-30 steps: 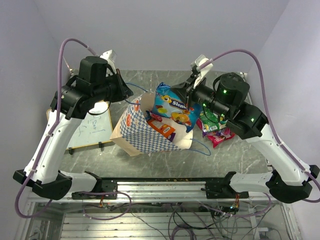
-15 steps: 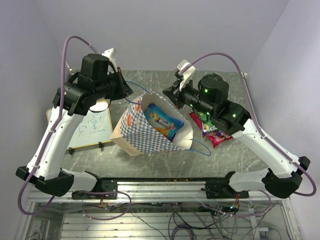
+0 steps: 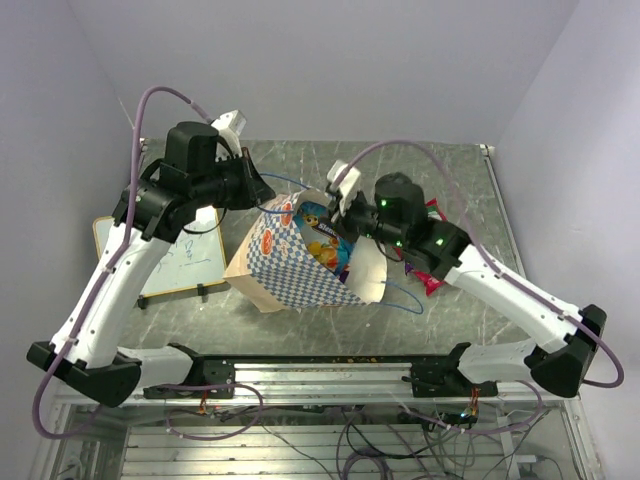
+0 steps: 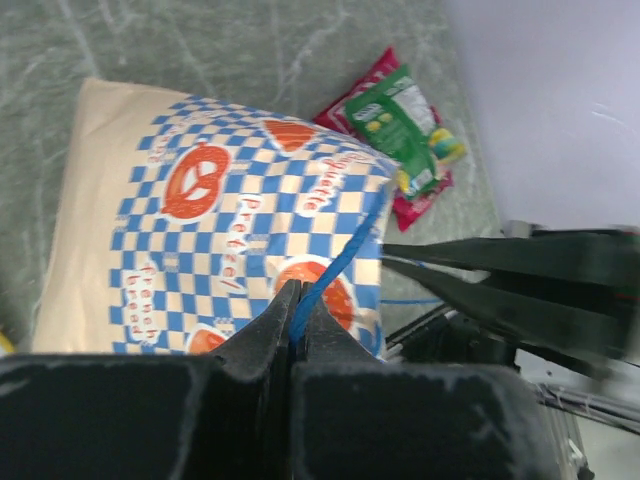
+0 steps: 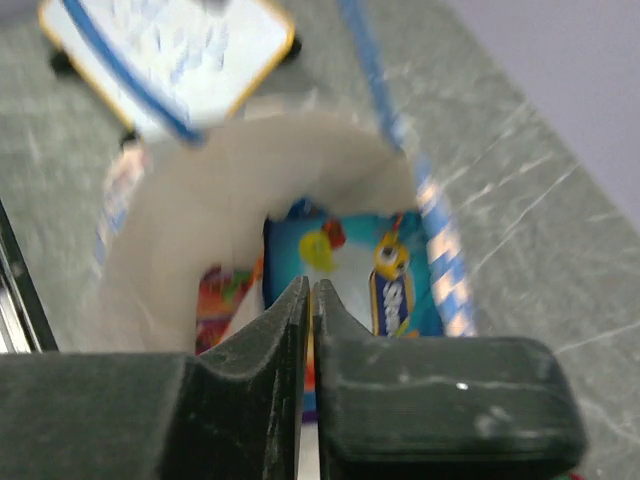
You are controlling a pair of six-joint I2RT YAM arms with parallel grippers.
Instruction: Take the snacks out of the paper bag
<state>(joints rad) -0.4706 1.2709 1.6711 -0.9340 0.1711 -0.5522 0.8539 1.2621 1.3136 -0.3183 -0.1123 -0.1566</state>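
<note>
Right wrist view: right gripper [image 5: 308, 287], jaws together, apparently empty, poised in paper bag [image 5: 200, 230] over blue snack [image 5: 350, 265]; left gripper [image 4: 299, 292] pinches cord handle [image 4: 345, 245]. Next call: open, grasp.

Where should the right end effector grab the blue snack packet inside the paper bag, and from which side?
Probably its edge nearest the mouth of the paper bag, entering through that opening from the right-arm side. The blue packet lies along the inner wall, so that edge is the free one. The left end effector holds the cord handle.
</note>
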